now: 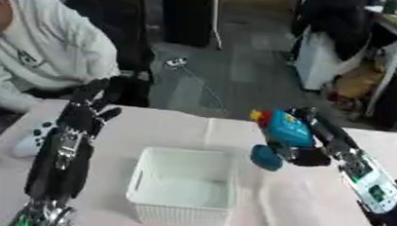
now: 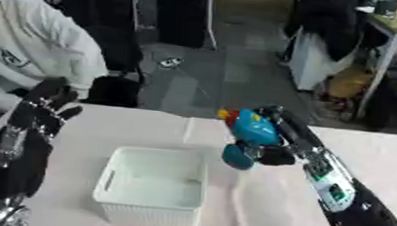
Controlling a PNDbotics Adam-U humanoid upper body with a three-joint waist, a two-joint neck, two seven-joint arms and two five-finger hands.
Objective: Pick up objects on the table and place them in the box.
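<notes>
Pink cloth over the table (image 1: 193, 129), office floor and chairs beyond, and we're mid-carry. My right hand (image 1: 306, 155) has its fingers curled round a blue toy (image 1: 284, 131), w/ a red-yellow bit at the far end and a rounder blue lump hanging at the near-left. Toy's up off the cloth, just right of the white box (image 1: 185, 182), near its far-right corner, not over it yet. Box looks empty inside, far as I can see.

Left hand (image 1: 87, 114) is up on the left, fingers straight-ish and relaxed, holding nothing. White controller-shaped thing (image 1: 32, 138) lies at the left edge, just beside that arm.

Handling call: toy reads as hard plastic, light, probably smooth so a bit slippery, and lumpy, so weight's uneven. I'd say the grip belongs round the thick middle, where I've got it, not the dangling end. Next needs a short shift left, over the rim, then let go low so it doesn't bounce out.
</notes>
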